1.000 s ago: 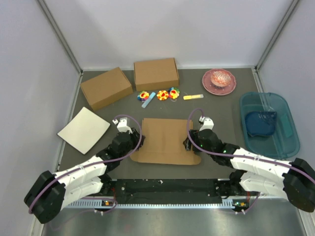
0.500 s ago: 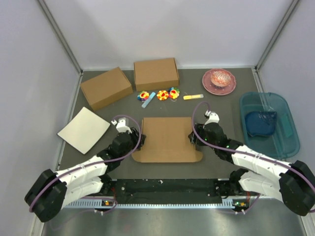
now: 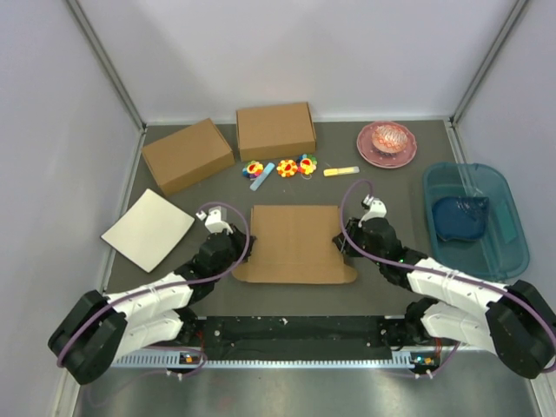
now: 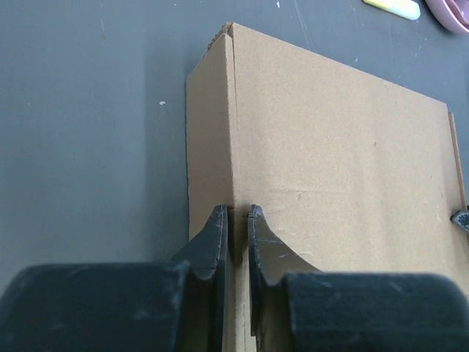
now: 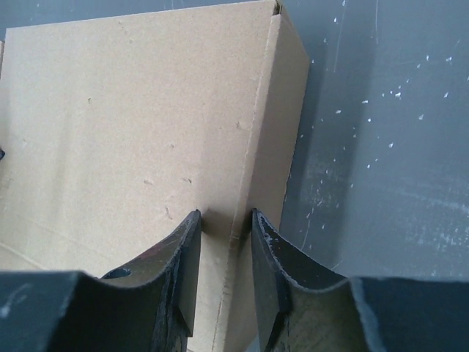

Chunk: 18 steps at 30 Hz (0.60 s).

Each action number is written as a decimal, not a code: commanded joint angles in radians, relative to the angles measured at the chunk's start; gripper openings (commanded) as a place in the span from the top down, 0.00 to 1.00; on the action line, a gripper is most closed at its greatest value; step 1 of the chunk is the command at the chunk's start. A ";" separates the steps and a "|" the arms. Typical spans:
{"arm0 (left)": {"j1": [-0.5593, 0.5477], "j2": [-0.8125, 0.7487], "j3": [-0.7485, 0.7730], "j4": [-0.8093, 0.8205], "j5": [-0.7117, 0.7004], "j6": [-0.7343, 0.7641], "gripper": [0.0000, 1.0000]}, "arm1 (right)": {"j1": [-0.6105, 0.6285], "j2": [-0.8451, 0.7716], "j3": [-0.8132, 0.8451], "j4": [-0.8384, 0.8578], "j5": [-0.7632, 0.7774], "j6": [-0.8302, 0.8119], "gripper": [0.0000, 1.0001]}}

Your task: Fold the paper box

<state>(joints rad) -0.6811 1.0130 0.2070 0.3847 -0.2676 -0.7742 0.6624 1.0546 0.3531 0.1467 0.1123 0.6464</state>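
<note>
The paper box is a brown cardboard box with standing side walls in the middle of the table, with a rounded flap along its near edge. My left gripper is at its left edge. In the left wrist view the gripper is nearly shut on the box's left side fold. My right gripper is at the right edge. In the right wrist view the gripper has its jaws a little apart, straddling the box's right side fold, one finger over the top face and one outside the wall.
Two formed cardboard boxes stand at the back. An off-white board lies at the left. Small coloured toys, a yellow stick, a pink plate and a blue tray are behind and to the right.
My right gripper has moved slightly back along the box's right edge. The box has shifted slightly away from the arms. The left gripper stays at the left edge.
</note>
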 commanded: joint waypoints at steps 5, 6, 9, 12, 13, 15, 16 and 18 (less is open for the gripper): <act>-0.014 -0.023 -0.026 -0.007 0.088 -0.019 0.94 | 0.008 -0.030 -0.003 -0.047 -0.060 0.006 0.72; -0.014 -0.068 -0.017 -0.032 0.067 -0.020 0.91 | 0.009 -0.069 0.016 -0.073 -0.036 0.002 0.64; -0.011 -0.175 0.012 -0.144 -0.005 -0.004 0.79 | 0.006 -0.139 0.061 -0.188 0.021 -0.020 0.45; -0.006 -0.279 0.029 -0.227 -0.064 0.021 0.54 | 0.003 -0.203 0.110 -0.289 0.059 -0.045 0.36; -0.002 -0.303 0.032 -0.254 -0.079 0.026 0.46 | 0.003 -0.224 0.118 -0.308 0.069 -0.048 0.35; 0.002 -0.356 0.041 -0.289 -0.102 0.035 0.41 | 0.000 -0.246 0.130 -0.341 0.078 -0.054 0.33; 0.006 -0.370 0.043 -0.305 -0.107 0.035 0.41 | -0.001 -0.263 0.130 -0.351 0.084 -0.054 0.33; 0.009 -0.405 0.039 -0.349 -0.124 0.033 0.39 | -0.001 -0.281 0.118 -0.372 0.104 -0.053 0.33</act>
<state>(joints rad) -0.6815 0.6647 0.2115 0.1299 -0.3313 -0.7601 0.6643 0.8177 0.4404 -0.1436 0.1600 0.6132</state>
